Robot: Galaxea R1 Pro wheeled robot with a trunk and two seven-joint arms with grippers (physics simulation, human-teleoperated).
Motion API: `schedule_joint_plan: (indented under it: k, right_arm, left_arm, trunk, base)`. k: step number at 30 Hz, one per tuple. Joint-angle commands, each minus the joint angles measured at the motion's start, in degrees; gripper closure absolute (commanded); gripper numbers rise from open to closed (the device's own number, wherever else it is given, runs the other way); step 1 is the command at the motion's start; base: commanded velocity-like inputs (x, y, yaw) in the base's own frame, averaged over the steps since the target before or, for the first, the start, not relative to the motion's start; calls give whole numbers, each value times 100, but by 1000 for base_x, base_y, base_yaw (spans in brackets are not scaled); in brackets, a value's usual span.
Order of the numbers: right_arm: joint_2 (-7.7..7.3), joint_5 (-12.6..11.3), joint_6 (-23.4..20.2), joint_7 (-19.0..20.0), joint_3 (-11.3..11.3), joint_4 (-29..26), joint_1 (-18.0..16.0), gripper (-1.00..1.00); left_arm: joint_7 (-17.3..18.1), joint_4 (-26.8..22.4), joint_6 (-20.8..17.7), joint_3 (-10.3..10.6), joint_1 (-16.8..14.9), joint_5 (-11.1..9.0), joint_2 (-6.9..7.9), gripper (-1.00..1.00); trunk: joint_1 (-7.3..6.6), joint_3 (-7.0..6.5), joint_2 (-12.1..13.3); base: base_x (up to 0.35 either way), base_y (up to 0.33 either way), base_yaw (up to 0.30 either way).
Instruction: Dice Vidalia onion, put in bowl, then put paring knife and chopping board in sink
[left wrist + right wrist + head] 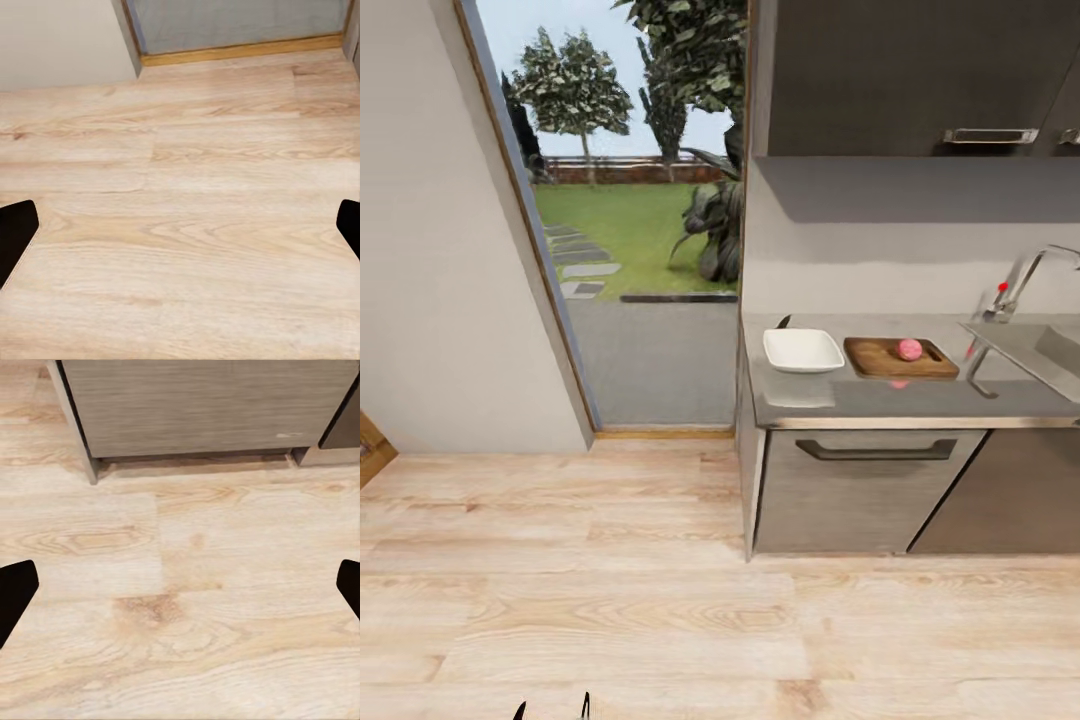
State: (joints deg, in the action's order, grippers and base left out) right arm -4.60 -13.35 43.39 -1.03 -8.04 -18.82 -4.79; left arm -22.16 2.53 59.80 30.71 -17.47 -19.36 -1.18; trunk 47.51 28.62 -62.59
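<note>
Here, at the right middle of the head view, the pinkish round onion [909,349] sits on the brown chopping board [875,358] – not in the sink [1050,352] at the frame's right edge. The white squarish bowl [802,350] stands just left of the board on the grey countertop [860,396]. The left gripper [180,229] and the right gripper [180,589] both hang spread wide and empty over the wooden floor [610,600] – the right wrist view also shows a cabinet front [210,405].
</note>
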Motion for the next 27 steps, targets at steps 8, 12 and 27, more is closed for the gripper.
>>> schedule_joint_plan:
  k: [8, 12, 27]
  right_arm:
    - [-6, -54, 20, -11, -48, 1, 0, -100]
    - [-6, -54, 20, -11, -50, 1, -4, -100]
    - [-6, -54, 20, -11, -50, 1, -3, -100]
  left_arm:
    - [-20, 20, 20, 49, -7, -24, 3, -100]
    - [-21, 20, 20, 47, -9, -24, 4, -100]
    - [-24, 20, 20, 49, -6, -24, 7, -100]
  trunk:
    - [1, -1, -3]
    - [1, -20, -3]
    - [1, -106, -3]
  base:
    - [108, 292, -23]
    - [108, 292, -139]
    - [108, 292, -165]
